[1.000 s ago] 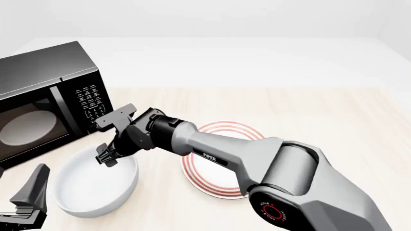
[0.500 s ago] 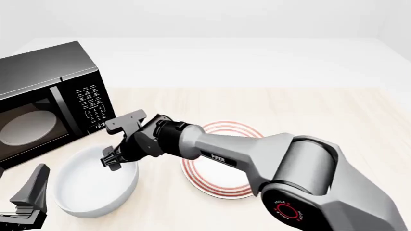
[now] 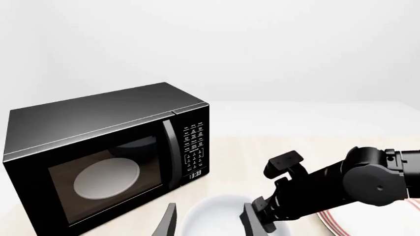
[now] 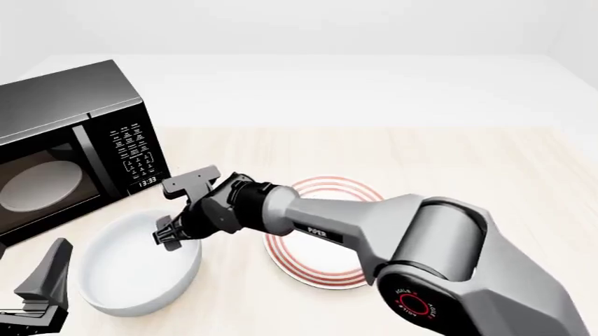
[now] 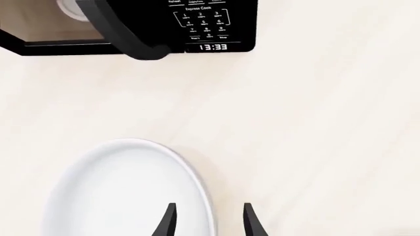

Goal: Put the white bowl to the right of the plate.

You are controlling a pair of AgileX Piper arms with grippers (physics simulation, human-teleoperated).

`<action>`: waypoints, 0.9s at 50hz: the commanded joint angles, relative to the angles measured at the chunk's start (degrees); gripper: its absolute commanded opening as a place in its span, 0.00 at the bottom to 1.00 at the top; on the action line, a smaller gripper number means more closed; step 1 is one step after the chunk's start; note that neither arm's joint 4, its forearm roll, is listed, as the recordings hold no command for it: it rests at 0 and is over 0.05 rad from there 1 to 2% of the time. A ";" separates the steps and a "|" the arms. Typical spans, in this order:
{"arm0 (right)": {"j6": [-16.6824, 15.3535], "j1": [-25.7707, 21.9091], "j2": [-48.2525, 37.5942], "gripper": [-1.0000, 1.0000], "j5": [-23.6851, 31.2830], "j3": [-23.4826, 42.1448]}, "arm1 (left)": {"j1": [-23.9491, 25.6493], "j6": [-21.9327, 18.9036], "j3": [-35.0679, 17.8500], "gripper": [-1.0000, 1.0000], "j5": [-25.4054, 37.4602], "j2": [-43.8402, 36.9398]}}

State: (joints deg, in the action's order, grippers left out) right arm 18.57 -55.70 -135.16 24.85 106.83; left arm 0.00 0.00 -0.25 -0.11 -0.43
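Observation:
The white bowl [image 4: 131,273] sits on the table at the front left, to the left of the plate [image 4: 329,186], which has red rings. My right gripper [image 4: 171,234] reaches across the plate and is open, low over the bowl's right rim. In the right wrist view its fingers [image 5: 168,221] straddle that rim [image 5: 204,206] without touching it. My left gripper [image 4: 42,297] is open and empty at the front left corner, short of the bowl. The left wrist view shows the bowl [image 3: 210,214], the plate's edge [image 3: 341,223] and the right arm's wrist [image 3: 367,179].
A black microwave [image 4: 66,140] stands at the left, behind the bowl, with a dim greyish disc [image 4: 38,185] inside. It also shows in the left wrist view [image 3: 111,147] and in the right wrist view [image 5: 151,24]. My right arm covers part of the plate.
My right gripper has shifted a little right and down, onto the bowl's right rim. The bowl, the plate and my left arm have not moved.

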 commanded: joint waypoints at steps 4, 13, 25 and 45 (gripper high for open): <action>1.00 -0.38 -1.03 1.00 -0.78 -0.53 | 0.00 0.00 0.00 1.00 0.00 0.00; 1.02 -0.94 -1.16 0.00 -0.37 -0.45 | 0.00 0.00 0.00 1.00 0.00 0.00; -1.02 -0.57 1.66 0.00 1.26 -0.68 | 0.00 0.00 0.00 1.00 0.00 0.00; -4.28 3.44 11.54 0.00 0.88 -7.00 | 0.00 0.00 0.00 1.00 0.00 0.00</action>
State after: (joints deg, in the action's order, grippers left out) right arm 15.03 -54.63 -127.95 26.62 102.89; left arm 0.00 0.00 -0.25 -0.11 -0.43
